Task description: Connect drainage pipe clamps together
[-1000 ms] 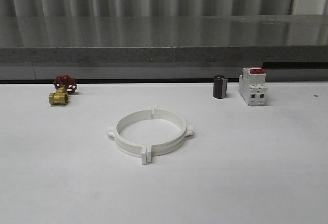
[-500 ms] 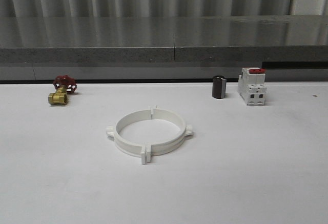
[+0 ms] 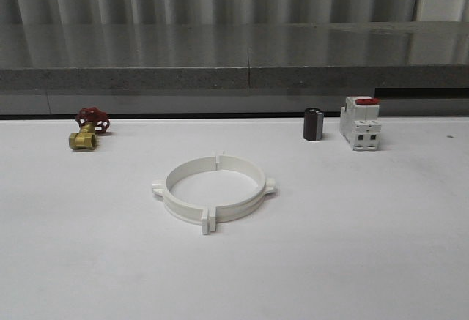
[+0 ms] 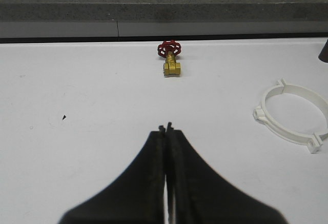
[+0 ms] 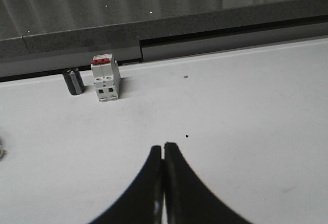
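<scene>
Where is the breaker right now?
In the front view the breaker stands at the table's far right, near the back edge, just right of the dark cylinder and well behind the clamp ring.

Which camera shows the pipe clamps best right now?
The front view: the drainage pipe clamps sit mid-table as one whole ring, both flange joints visible. The left wrist view catches them cut off at the frame edge. The right wrist view faces the breaker instead.

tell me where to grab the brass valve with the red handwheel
Probably the brass valve body, not the red handwheel: it lies low on the table with open space around it, so come from above with jaws across the body.
</scene>
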### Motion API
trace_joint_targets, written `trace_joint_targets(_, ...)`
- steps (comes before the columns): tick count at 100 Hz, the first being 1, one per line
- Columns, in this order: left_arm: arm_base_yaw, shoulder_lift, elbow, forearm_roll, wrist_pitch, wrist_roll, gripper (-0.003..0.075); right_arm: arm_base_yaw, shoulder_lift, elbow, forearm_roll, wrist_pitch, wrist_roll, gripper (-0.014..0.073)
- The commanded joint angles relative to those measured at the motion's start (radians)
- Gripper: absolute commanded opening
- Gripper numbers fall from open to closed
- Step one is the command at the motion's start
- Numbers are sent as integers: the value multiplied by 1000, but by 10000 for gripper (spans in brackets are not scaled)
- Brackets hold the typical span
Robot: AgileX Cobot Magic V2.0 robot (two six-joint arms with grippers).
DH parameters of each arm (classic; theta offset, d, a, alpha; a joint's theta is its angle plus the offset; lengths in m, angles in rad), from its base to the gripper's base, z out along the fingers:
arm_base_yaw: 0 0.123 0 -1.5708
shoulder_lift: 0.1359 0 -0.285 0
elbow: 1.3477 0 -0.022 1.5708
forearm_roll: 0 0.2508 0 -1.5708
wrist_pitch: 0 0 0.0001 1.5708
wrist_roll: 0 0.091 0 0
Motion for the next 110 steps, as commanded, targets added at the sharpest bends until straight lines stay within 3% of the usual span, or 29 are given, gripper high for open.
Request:
trace_joint_targets(1,3,9,-27,-2,-67,-3,-20,4,-19,1,11,-131,-14,-118)
trace_joint_targets(65,3,9,-27,-2,-67,-3,-20,122,-19,0,-22,-142,-16,-118)
trace_joint_targets(110,3,9,-27,-2,-67,-3,-20,123,-19,0,-22,-134,-16,-118)
